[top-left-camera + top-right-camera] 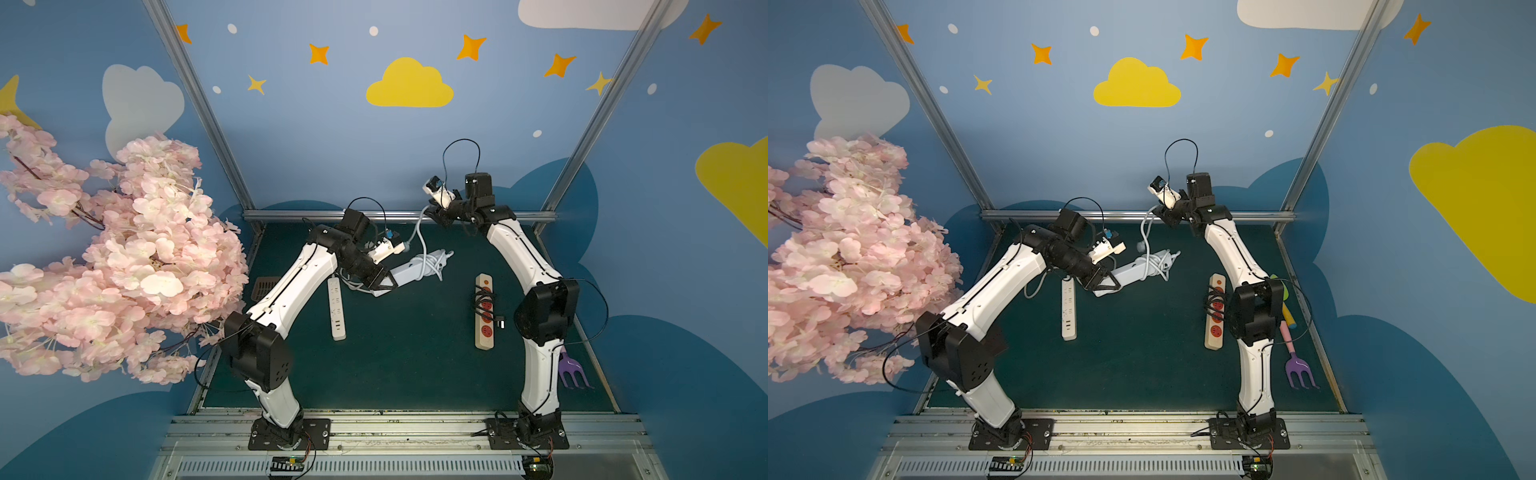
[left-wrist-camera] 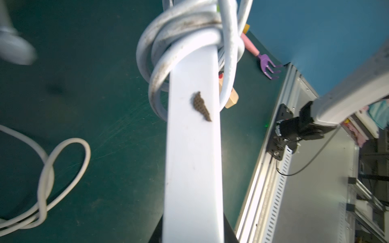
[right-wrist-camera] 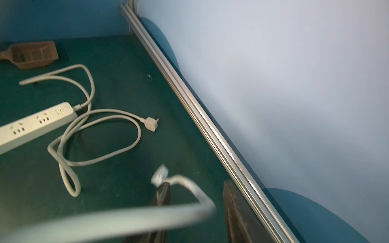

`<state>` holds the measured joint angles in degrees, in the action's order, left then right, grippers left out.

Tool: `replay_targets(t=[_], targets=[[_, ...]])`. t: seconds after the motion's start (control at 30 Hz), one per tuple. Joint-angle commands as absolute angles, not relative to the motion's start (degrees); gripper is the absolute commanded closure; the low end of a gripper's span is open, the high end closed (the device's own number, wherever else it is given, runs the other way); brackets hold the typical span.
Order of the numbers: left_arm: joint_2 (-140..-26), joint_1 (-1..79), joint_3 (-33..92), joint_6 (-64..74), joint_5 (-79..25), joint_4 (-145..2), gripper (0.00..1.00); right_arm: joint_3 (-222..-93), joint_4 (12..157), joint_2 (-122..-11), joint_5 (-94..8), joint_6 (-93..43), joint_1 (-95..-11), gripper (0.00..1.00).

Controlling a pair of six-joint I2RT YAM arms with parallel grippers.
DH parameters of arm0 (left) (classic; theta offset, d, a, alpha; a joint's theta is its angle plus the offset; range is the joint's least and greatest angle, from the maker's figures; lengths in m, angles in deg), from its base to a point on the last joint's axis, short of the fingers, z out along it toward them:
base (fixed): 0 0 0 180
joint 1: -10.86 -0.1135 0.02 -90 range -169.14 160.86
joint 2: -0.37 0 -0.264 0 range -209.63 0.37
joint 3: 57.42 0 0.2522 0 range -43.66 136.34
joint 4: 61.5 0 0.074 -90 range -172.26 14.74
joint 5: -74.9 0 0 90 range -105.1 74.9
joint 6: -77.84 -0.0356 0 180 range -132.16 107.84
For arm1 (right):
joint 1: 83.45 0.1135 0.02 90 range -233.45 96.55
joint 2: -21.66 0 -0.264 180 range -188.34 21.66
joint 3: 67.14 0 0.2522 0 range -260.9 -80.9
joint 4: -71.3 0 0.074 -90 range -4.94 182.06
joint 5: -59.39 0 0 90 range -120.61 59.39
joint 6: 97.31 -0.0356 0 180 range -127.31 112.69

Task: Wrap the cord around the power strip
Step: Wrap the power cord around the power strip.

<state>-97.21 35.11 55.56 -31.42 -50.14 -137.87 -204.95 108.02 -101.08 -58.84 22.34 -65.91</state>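
Left tool (image 1: 387,282) clenched on tilted white plastic power strip (image 1: 409,271); right tool (image 1: 435,212) raised, jaws apart, thick white cord (image 1: 419,237) draped across it; beige socket strip (image 1: 484,328) on bench (image 1: 395,365).

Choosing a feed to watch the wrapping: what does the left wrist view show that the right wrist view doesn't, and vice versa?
Left wrist only: the held white power strip with the cord coiled around it, a purple toy rake, and the right arm's base.
Right wrist only: the second white power strip lying flat, its plug, a brown scoop, and the right gripper with its jaws apart.
Both: the green mat and the cord, whose loose end runs past the right gripper.
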Motion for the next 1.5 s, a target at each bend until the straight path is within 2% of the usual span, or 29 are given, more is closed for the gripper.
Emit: replay_targets(t=[0.0, 0.13, 0.23, 0.33, 0.47, 0.63, 0.77, 1.03, 1.3, 1.47], targets=[[-93.4, 34.7, 56.3, -33.1, -60.1, -138.4, 0.97, -207.0, 101.7, -103.2, -70.7, 11.4, -68.3, 0.55], [-93.6, 34.1, 59.9, -29.8, -61.9, -136.2, 0.98, -202.4, 90.8, -104.3, -73.0, 0.5, -69.0, 0.53], [-93.9, 33.2, 62.2, -24.6, -60.7, -132.0, 0.97, -193.4, 80.1, -101.9, -71.0, -8.1, -69.1, 0.49], [-93.8, 31.7, 63.1, -18.4, -60.3, -126.4, 0.98, -183.6, 73.0, -98.2, -67.0, -16.0, -69.9, 0.4], [-94.2, 31.3, 64.3, -15.2, -58.6, -123.1, 0.97, -171.8, 69.3, -92.4, -65.9, -19.4, -70.4, 0.31], [-94.9, 31.4, 66.6, -13.7, -57.5, -120.8, 0.97, -155.8, 53.7, -86.8, -65.0, -30.6, -70.0, 0.24], [-96.6, 31.6, 70.8, -12.4, -56.0, -120.4, 0.97, -148.7, 43.3, -85.7, -59.7, -32.0, -64.4, 0.2], [-99.4, 32.2, 76.7, -12.2, -54.8, -121.8, 0.98, -149.6, 29.7, -93.4, -50.2, -34.8, -55.1, 0.19], [-100.9, 33.2, 79.5, -12.2, -54.7, -123.0, 0.98, -159.6, 36.0, -103.5, -48.6, -32.2, -51.6, 0.2], [-101.1, 33.3, 80.2, -11.9, -54.2, -123.1, 0.97, -166.6, 37.6, -109.1, -48.2, -34.5, -50.7, 0.26]])
